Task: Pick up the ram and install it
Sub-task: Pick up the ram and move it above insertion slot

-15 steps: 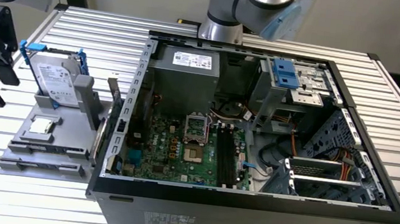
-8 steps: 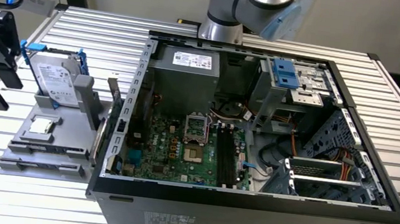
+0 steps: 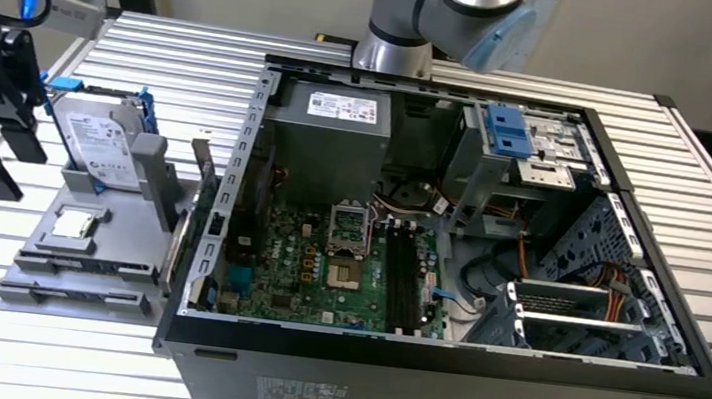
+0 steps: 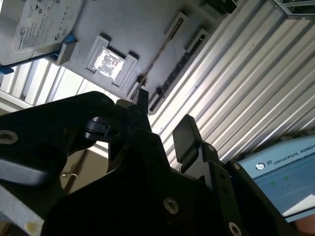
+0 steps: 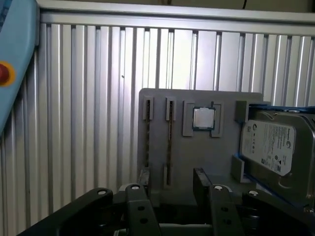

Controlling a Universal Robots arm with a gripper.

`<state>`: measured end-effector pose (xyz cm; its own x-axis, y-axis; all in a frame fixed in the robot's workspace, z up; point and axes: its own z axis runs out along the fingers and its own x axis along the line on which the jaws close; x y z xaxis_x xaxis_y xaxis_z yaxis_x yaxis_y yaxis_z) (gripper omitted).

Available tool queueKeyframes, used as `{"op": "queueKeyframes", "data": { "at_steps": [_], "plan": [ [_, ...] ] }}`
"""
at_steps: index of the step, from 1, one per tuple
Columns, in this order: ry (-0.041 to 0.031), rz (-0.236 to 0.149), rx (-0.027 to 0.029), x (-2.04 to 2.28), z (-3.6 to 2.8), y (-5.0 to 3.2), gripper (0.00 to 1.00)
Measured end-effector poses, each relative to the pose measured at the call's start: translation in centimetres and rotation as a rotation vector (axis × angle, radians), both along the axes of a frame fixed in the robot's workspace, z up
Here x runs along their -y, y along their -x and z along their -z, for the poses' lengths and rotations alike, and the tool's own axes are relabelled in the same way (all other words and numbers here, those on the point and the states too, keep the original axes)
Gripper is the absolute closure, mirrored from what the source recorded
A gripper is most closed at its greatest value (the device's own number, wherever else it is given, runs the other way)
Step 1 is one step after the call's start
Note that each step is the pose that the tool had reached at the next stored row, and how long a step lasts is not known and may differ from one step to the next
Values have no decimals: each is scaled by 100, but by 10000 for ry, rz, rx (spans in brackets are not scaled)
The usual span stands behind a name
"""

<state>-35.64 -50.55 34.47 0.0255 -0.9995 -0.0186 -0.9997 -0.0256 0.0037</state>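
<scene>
Grey tray (image 3: 79, 274) on the desk (image 3: 185, 49), at the exterior view's left of the computer case (image 3: 446, 356). Holds the ram (image 5: 169, 140) on edge in a slot, probably for pinching from both sides. Hovers near it: end effector (image 5: 168, 184) spread wide, empty, straddling the ram's line.

An open computer case (image 3: 445, 361) stands on a slatted table (image 3: 709, 169). A tray (image 3: 78, 279) lies just beside it, on the exterior view's left. A hard drive (image 3: 101, 140) sits at the tray's far end, with a processor chip (image 3: 74, 223) in front of it. The gripper (image 5: 170, 178) hangs by the tray's side away from the case.
</scene>
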Motion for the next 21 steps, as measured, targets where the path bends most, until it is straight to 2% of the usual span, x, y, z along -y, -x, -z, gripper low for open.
{"op": "queueKeyframes", "data": {
  "at_steps": [4, 9, 14, 21],
  "plan": [
    [12, 98, -5, -11, 45, 0, 0],
    [19, 250, -112, -13, 102, 1, 0],
    [19, 276, -114, -11, 161, 1, 0],
    [19, 277, -113, 33, 228, 0, 0]
  ]
}}
